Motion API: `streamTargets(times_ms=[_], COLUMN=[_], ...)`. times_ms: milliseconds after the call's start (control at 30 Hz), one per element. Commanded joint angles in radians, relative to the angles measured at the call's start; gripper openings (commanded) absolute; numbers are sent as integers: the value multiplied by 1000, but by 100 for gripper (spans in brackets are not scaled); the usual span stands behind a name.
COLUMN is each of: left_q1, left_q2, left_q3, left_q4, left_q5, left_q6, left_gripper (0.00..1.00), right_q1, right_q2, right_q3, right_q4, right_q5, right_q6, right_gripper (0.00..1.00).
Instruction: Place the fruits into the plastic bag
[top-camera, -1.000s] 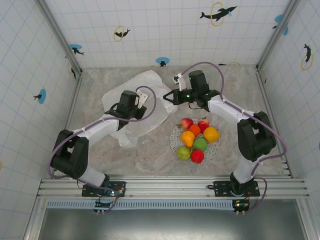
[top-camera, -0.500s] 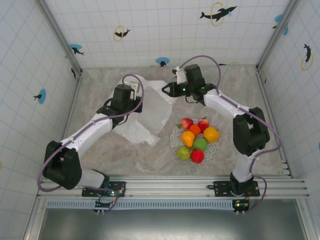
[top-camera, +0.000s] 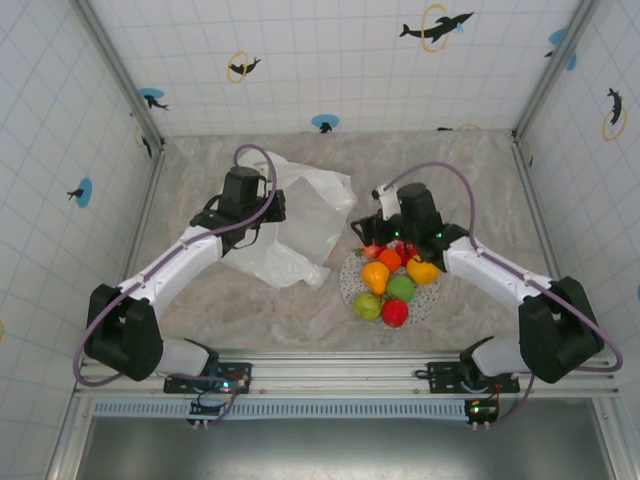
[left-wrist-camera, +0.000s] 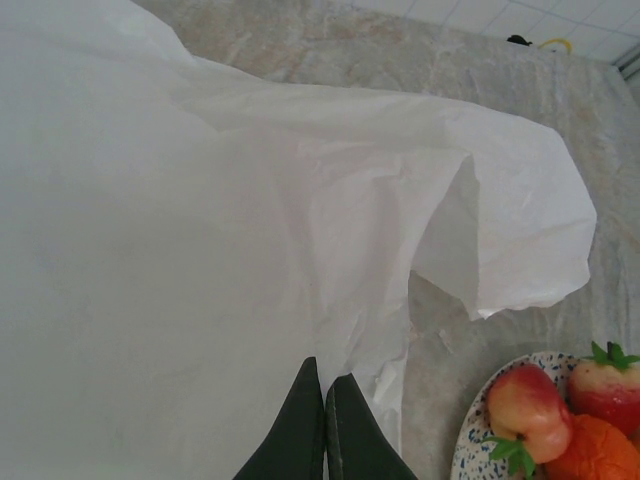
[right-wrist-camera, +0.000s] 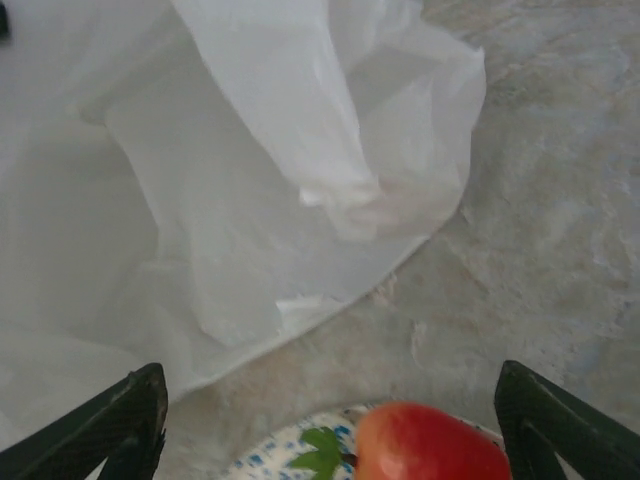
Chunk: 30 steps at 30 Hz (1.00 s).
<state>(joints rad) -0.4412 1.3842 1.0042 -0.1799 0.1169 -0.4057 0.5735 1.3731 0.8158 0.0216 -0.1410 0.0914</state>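
My left gripper pinches the bag, my right gripper gapes over an apple; every fruit sits on the plate, none bagged yet.

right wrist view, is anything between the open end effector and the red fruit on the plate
Nothing visible. The right end effector is open, with the red fruit on the plate just ahead between its fingers. The bag lies beyond, not in the way.

The right wrist view's bottom edge cuts off a red fruit and the blurred, seemingly speckled plate beneath it
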Motion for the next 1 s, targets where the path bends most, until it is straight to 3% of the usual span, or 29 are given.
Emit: streamTargets(times_ms=[0, 100, 333, 433, 467, 600, 733, 767, 967], left_q1=[6, 7, 6, 6, 7, 6, -4, -13, -44], left_q2=[-25, -31, -48, -50, -51, -51, -61, -67, -93], left_q3=[33, 31, 15, 7, 1, -19, -68, -80, -143], left_q4=[-30, -43, -79, -102, -109, -124, -131, -122, -92], left_q5=[39, 39, 34, 13, 2, -32, -82, -105, -213], left_q6=[-30, -14, 35, 67, 76, 121, 207, 222, 292], left_gripper=[0, 0, 0, 0, 0, 0, 0, 1, 20], right_q1=[51, 67, 69, 74, 78, 102, 121, 124, 132], right_q2=[15, 91, 319, 413, 430, 433, 373, 352, 275], right_q3=[-49, -25, 93, 168, 180, 196, 194, 193, 215], right_q4=[164, 248, 410, 423, 437, 422, 344, 326, 239], right_q5=[157, 221, 279, 317, 317, 294, 255, 237, 141], right_q6=[-120, -162, -216, -223, -225, -227, -166, -139, 16], right_gripper=[89, 100, 100, 95, 89, 46, 11, 7, 6])
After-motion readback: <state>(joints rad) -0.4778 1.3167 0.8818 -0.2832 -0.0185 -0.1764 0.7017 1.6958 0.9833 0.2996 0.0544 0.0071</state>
